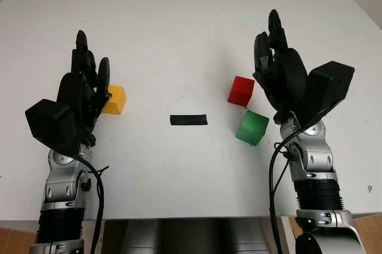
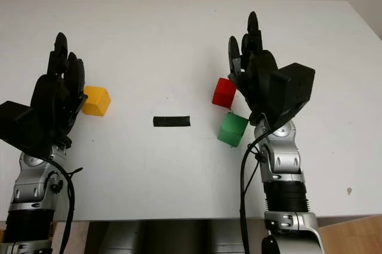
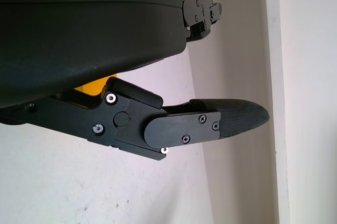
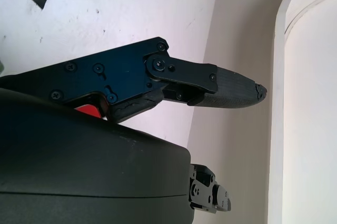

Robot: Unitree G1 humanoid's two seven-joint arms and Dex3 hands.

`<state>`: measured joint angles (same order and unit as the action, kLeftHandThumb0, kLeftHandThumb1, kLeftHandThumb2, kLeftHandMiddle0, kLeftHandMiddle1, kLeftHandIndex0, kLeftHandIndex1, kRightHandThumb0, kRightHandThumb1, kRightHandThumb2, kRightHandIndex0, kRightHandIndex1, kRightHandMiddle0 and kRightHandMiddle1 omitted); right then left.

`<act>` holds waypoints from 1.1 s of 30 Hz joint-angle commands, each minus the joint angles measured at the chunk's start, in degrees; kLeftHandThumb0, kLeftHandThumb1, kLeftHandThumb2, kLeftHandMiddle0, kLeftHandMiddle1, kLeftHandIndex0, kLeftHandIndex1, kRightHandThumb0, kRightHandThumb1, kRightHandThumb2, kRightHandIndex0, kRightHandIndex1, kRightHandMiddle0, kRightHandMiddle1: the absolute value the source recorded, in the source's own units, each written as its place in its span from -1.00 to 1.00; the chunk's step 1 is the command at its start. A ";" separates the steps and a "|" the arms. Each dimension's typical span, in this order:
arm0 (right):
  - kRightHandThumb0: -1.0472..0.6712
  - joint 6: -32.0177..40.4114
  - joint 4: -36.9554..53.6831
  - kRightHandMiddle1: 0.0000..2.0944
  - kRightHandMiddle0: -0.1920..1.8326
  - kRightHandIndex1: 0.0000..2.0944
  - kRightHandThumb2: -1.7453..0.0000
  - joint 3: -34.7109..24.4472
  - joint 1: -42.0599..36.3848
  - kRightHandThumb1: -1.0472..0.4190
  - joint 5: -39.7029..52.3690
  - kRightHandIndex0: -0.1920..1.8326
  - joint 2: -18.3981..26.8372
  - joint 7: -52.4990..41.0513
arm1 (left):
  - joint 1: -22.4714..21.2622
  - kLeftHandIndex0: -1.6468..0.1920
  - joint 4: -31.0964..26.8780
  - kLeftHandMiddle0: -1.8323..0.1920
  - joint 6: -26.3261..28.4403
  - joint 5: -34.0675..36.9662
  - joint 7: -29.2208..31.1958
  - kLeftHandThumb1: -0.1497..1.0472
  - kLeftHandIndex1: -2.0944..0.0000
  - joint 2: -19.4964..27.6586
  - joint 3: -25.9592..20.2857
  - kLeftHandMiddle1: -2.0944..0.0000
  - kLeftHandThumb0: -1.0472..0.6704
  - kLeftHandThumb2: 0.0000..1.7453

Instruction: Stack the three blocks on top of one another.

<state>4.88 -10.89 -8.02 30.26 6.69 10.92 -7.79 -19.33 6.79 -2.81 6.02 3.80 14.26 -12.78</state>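
Three unstacked blocks: yellow block [image 1: 114,99] beside open left hand [image 1: 83,81], red block [image 1: 241,90] and green block [image 1: 252,127] (corner-on) beside open right hand [image 1: 276,57].

No writing, label, brand, number or sign can be read anywhere; the white table [image 1: 179,39], the three blocks and the black strip [image 1: 188,120] near centre bear none.

We hold our left hand [image 1: 83,87] open at middle left and our right hand [image 1: 277,66] open at middle right.
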 commanded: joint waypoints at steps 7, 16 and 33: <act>-0.55 -3.95 -4.14 -0.87 -0.78 -0.89 0.82 -0.59 9.34 -0.96 -3.42 -0.79 12.13 -7.00 | 0.06 0.97 -0.61 0.99 -0.97 -0.55 0.09 1.00 0.95 0.35 0.18 0.95 -0.63 -0.38; -0.29 -15.01 -15.85 -0.20 -0.89 -0.82 0.95 5.95 19.97 -0.63 -15.60 -0.58 24.33 -12.65 | 0.33 0.96 -0.39 0.98 -0.76 -0.11 0.13 1.00 0.95 -0.02 0.00 0.95 -0.64 -0.40; -0.19 -47.44 -30.49 -0.65 -0.45 -0.85 0.94 25.33 31.25 -0.62 -49.38 -0.33 37.08 -2.72 | -0.81 0.92 1.35 0.95 -1.29 -0.16 0.06 1.00 0.94 0.09 0.01 0.94 -0.65 -0.41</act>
<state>-41.57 -40.60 16.41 59.59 -41.51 46.26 -11.35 -19.50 7.66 -3.52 6.00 3.78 14.24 -12.85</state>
